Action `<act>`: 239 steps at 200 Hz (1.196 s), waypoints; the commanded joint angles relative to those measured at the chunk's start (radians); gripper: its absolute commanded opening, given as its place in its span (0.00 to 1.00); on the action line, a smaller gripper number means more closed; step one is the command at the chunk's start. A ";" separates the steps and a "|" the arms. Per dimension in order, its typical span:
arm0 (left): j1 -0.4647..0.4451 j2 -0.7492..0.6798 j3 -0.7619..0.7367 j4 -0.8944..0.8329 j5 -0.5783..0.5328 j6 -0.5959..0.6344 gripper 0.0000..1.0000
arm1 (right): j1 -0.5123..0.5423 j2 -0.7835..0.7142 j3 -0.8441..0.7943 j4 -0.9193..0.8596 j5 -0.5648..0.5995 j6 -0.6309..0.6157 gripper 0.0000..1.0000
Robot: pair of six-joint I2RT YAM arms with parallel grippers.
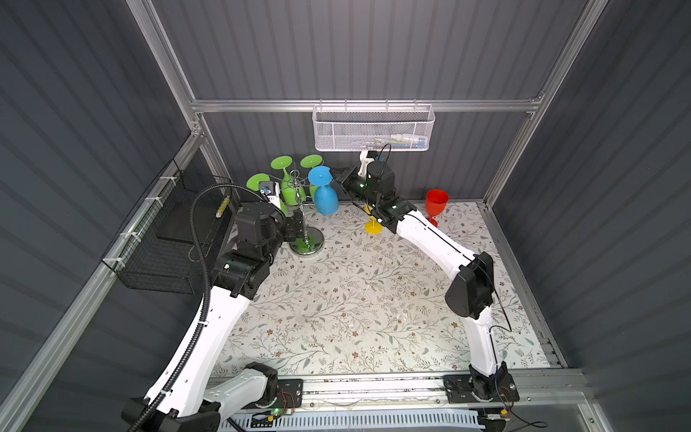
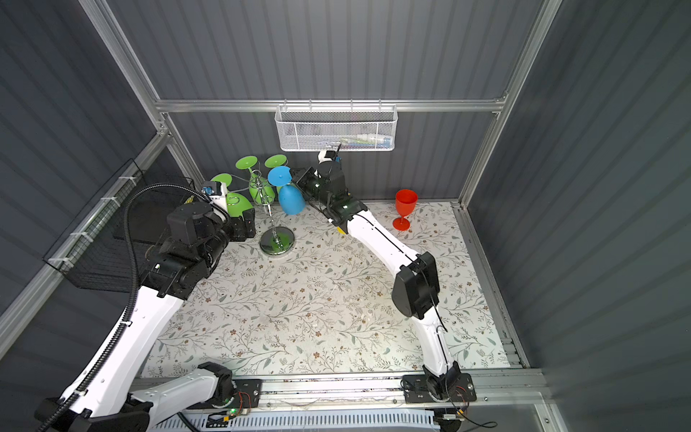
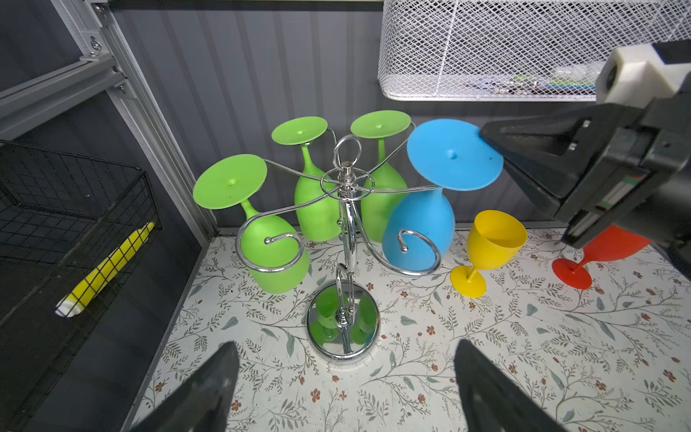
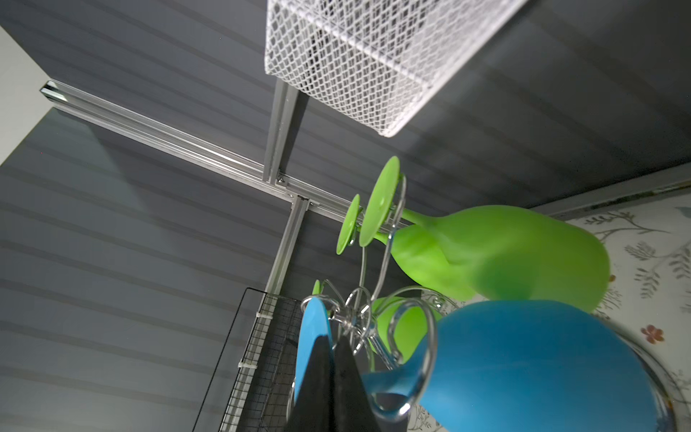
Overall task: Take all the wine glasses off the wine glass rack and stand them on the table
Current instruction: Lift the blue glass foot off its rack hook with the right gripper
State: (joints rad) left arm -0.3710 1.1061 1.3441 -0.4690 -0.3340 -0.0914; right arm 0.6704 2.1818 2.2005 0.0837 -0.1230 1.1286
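Observation:
The chrome wine glass rack (image 3: 346, 224) stands at the back left of the table, its round base (image 1: 306, 243) on the floral mat. Three green glasses (image 3: 276, 254) and one blue wine glass (image 3: 418, 224) hang upside down from its arms. The blue glass (image 1: 326, 200) is tilted. My right gripper (image 3: 490, 146) is shut on the rim of its round foot, also seen in the right wrist view (image 4: 332, 348). My left gripper (image 3: 346, 343) is open and empty, raised beside the rack.
A yellow glass (image 3: 490, 239) and a red glass (image 1: 436, 204) stand upright on the table right of the rack. A white mesh basket (image 1: 374, 131) hangs on the back wall just above my right gripper. A black wire basket (image 1: 168, 239) is fixed to the left wall.

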 commanded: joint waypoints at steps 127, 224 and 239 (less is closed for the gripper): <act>0.006 -0.006 -0.018 0.019 0.041 -0.010 0.90 | -0.063 0.073 0.132 0.056 0.072 -0.035 0.00; 0.006 0.006 -0.017 0.022 0.043 -0.010 0.90 | -0.070 0.084 0.114 0.079 0.032 -0.010 0.00; 0.007 0.006 -0.017 0.022 0.046 -0.010 0.90 | -0.066 0.085 0.115 0.072 0.024 -0.013 0.00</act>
State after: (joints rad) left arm -0.3710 1.1065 1.3338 -0.4683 -0.3080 -0.0914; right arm 0.6018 2.2528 2.2974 0.1188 -0.0933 1.1183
